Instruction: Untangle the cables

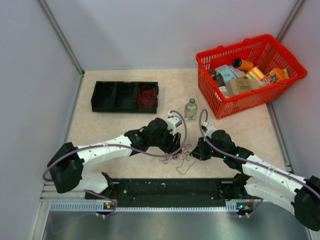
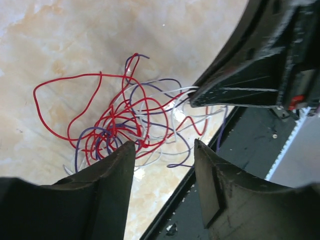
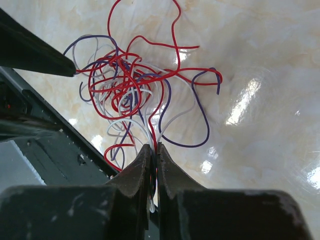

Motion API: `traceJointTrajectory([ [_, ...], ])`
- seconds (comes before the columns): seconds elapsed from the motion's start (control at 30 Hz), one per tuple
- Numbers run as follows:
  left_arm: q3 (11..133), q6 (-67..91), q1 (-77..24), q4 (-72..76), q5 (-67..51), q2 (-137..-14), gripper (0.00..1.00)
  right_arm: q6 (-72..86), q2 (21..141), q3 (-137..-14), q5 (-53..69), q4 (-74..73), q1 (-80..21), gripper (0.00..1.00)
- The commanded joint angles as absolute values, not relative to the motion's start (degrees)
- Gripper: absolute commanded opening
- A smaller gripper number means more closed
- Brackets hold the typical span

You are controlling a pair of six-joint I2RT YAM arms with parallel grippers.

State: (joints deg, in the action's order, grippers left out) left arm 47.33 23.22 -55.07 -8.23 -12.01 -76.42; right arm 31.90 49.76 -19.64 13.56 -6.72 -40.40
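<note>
A tangle of thin red, white and dark blue-grey cables [image 1: 182,156] lies on the beige table between my two grippers. It shows in the left wrist view [image 2: 120,120] and in the right wrist view [image 3: 130,85]. My right gripper [image 3: 154,146] is shut on a few white and red strands at the tangle's right edge; it also shows in the top view [image 1: 197,150] and in the left wrist view [image 2: 196,97]. My left gripper [image 2: 162,147] is open, its fingertips [image 2: 127,150] at the tangle's edge, holding nothing. In the top view it [image 1: 174,146] sits left of the tangle.
A black tray [image 1: 107,95] at the back left holds a bunch of red wire [image 1: 146,96] in its right compartment. A small glass bottle [image 1: 190,109] stands behind the grippers. A red basket [image 1: 287,62] of groceries is at the back right. A black strip [image 1: 165,190] runs along the near edge.
</note>
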Motion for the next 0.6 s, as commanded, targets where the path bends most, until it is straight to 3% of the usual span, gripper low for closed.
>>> traceJointTrajectory([
  [0.0,50.7,22.9,-55.0,-8.4,-9.5,-80.8,0.51,30.1,48.1,-22.3,12.0,-7.2,-40.9,0.00],
  [0.23,53.2,23.1,-55.0,-8.6,-8.5,-85.4,0.41,29.7,48.1,-22.0,11.9,-7.5,-40.9,0.00],
  [0.43,53.7,23.6,-55.0,-8.1,-8.3,-86.7,0.21,29.8,48.1,-21.6,11.8,-7.1,-40.9,0.00],
  [0.57,54.4,23.7,-55.2,-8.0,-10.3,-87.7,0.21,29.8,48.1,-21.6,11.6,-7.1,-40.9,0.00],
])
